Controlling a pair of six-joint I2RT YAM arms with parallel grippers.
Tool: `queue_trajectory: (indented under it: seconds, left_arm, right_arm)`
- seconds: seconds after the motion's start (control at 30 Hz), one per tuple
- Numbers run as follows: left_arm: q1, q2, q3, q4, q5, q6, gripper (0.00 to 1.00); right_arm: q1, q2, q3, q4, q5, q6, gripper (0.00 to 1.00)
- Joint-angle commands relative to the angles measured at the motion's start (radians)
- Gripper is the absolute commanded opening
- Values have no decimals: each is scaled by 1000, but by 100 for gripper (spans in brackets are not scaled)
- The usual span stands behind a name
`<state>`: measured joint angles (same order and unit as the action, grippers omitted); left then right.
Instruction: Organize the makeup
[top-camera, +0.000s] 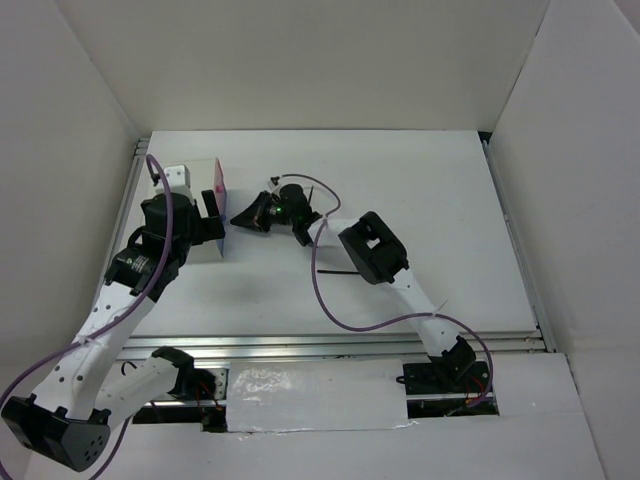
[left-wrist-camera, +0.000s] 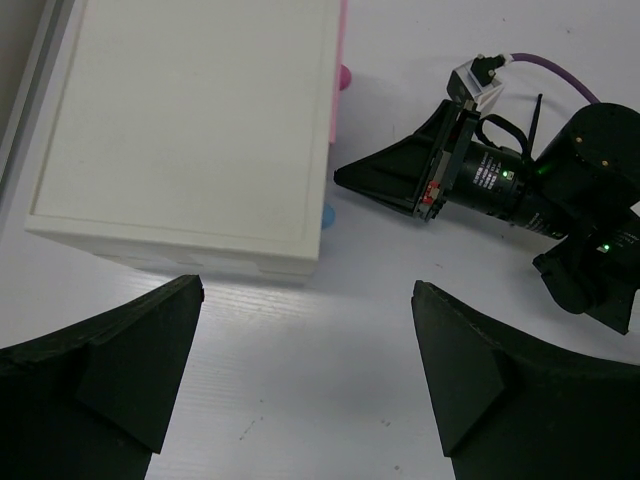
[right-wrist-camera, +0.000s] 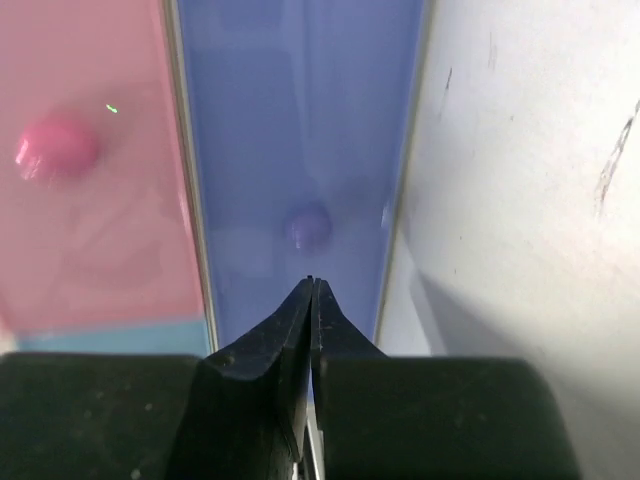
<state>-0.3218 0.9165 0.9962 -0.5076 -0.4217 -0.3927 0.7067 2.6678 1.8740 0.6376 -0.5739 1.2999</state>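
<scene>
Right gripper (right-wrist-camera: 312, 284) clenched empty, tips at blue drawer knob (right-wrist-camera: 308, 226); contact uncertain. Left gripper (left-wrist-camera: 307, 290) released, beside white box (left-wrist-camera: 190, 130).

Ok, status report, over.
Left gripper open, by white box. Right gripper shut, pointed at blue drawer knob, not holding it. Makeup not clearly in view.

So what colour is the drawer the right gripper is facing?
The drawer is blue; clearest in the right wrist view.

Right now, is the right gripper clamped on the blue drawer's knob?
No, the right gripper is shut on nothing, and the blue drawer's knob shows free beyond its tips.
</scene>
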Motion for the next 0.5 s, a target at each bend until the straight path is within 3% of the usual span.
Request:
queue_trajectory:
  seconds: [0.0, 0.27, 0.33, 0.37, 0.47]
  left_arm:
    - [4, 2, 22, 44, 11, 17, 99]
    - [6, 7, 24, 41, 12, 17, 99]
    - [4, 8, 24, 38, 8, 17, 99]
    - [4, 7, 25, 37, 3, 15, 99]
    - [4, 7, 24, 34, -20, 11, 100]
  right_arm:
    - [8, 4, 33, 74, 12, 13, 7]
    - [-16, -75, -81, 142, 9, -2, 8]
    - [-21, -77, -66, 105, 0, -24, 18]
    - [-19, -72, -44, 88, -1, -30, 34]
    - [-16, -49, -4, 42, 6, -37, 38]
